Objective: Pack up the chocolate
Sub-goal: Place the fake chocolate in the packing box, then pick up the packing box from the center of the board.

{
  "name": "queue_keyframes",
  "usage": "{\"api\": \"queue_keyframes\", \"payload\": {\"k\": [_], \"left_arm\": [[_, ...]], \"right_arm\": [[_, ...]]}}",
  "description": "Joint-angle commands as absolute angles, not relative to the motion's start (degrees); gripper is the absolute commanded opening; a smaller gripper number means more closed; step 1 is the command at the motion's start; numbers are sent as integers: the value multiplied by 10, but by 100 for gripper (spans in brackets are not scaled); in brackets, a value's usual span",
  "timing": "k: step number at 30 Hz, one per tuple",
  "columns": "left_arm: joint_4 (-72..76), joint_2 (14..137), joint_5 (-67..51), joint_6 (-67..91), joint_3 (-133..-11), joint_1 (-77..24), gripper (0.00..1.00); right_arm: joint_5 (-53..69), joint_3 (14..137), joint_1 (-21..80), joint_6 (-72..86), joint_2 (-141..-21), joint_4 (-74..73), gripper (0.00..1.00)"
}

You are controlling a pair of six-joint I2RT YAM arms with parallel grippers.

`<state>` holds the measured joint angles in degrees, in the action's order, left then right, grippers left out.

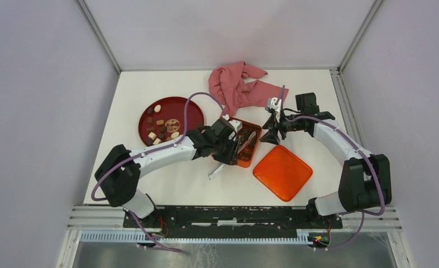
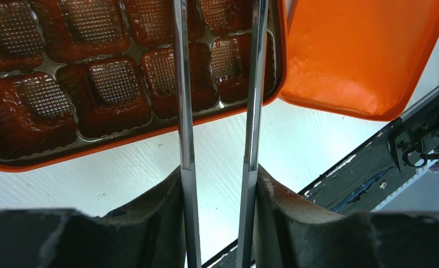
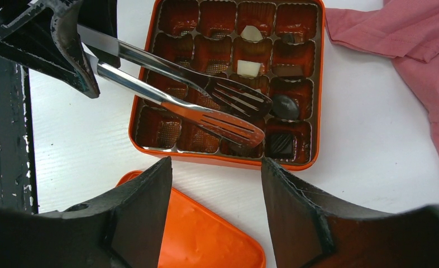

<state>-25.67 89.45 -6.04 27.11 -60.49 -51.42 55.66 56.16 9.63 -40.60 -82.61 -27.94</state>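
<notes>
Tongs (image 3: 231, 124) are what my left gripper (image 2: 218, 181) has clamped. Its fingers press against the two metal arms from either side, and the slotted tips hang a little apart with nothing between them, above the compartments of the orange tin (image 3: 224, 159). My right gripper (image 3: 215, 167) hovers wide open and empty over the edge of the tin that faces the lid. Some chocolate (image 3: 285, 106) lies in the tin: I count at least six pieces in the two columns nearest the pink cloth (image 3: 407, 33), two cream and four dark, each in its own compartment. More pieces, dark and cream, are scattered on the round dark-red plate (image 1: 190, 111), well off to my left on the white table (image 1: 167, 178). The tin's orange lid (image 1: 282, 172) lies flat just beside the tin, on the side toward my bases.
</notes>
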Motion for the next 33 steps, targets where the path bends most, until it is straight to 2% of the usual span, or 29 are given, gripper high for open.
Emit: {"api": "queue_keyframes", "payload": {"k": [1, 6, 10, 15, 20, 25, 33], "left_arm": [[-246, 890, -50, 252, -634, -521, 46], [-246, 880, -44, 253, -635, -522, 45], [-242, 846, -31, 258, -633, -523, 35], [-229, 783, -14, 271, -605, -522, 29], [-266, 714, 49, 276, -577, -520, 29], [-312, 648, 133, 276, -567, -519, 30], [-328, 580, 230, 269, -560, -518, 33]], "right_arm": [[564, 584, 95, -414, -823, -275, 66], [565, 584, 95, -414, -822, -275, 66], [565, 584, 95, -415, -821, -275, 65], [563, 584, 94, -415, -819, -274, 66], [541, 568, 91, -399, -813, -242, 66], [450, 551, 98, -383, -806, -170, 66], [390, 657, 158, -455, -898, -200, 66]]}}
